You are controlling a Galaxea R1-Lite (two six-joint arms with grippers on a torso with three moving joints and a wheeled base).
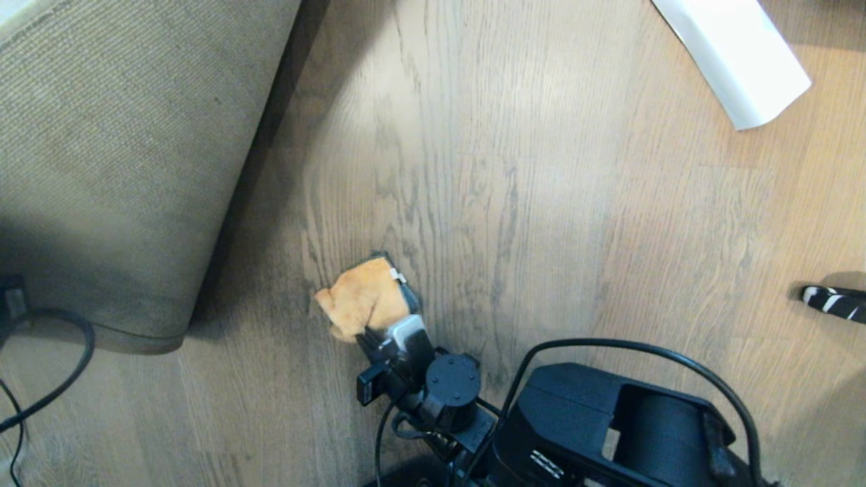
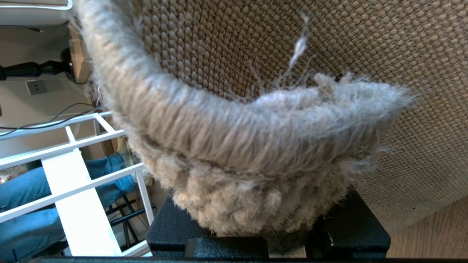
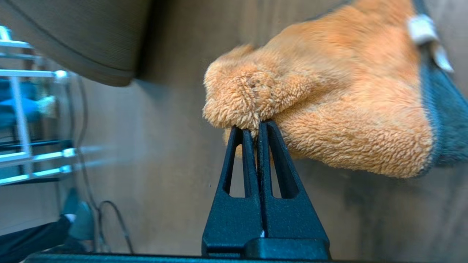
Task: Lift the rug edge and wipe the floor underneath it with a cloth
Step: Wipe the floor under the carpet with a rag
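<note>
The rug (image 1: 115,155) is held up at the left of the head view, its beige woven backing facing me and a shadow beneath it. In the left wrist view my left gripper (image 2: 263,223) is shut on the rug's fluffy grey edge (image 2: 234,146), which bulges between the black fingers (image 2: 172,226). My right gripper (image 1: 375,331) is low over the bare floor (image 1: 514,169), shut on the orange cloth (image 1: 362,301). In the right wrist view its jaws (image 3: 256,128) pinch a fold of the cloth (image 3: 329,91), and the rest of the cloth spreads on the floor (image 3: 164,153).
A white rolled sheet of paper (image 1: 737,61) lies at the far right. A black cable (image 1: 61,365) loops beside the rug's lifted corner. A black-and-white striped object (image 1: 835,302) pokes in from the right edge. A white frame (image 2: 69,182) and a person's jeans leg (image 2: 22,190) stand behind the rug.
</note>
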